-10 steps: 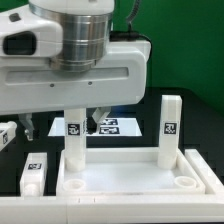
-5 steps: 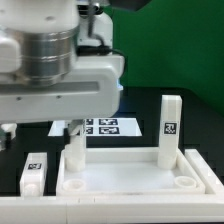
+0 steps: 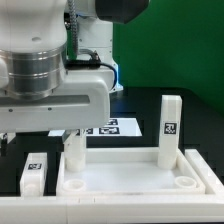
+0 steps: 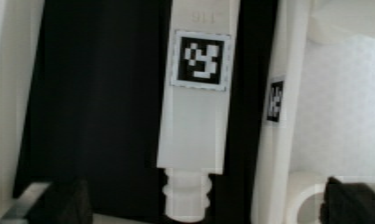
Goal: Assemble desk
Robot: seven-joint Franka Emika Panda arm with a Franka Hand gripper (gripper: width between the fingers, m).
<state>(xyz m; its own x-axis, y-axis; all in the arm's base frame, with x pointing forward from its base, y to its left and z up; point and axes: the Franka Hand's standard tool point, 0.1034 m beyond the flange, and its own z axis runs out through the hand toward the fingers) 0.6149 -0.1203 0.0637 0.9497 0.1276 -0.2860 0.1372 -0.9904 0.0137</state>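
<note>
Arm shifted toward the exterior view's left. Claw jaws apart, holding nothing, over loose leg lying on bench beside tabletop. Right leg and left leg stand in its far corner sockets.

Wide white boxy housing w/ rounded corners is seen above the gripper. A banded silver-grey cyl. flange is set atop it. Arm links behind are white, w/ a black joint cover. Fingers are dark grey, blocky.
</note>
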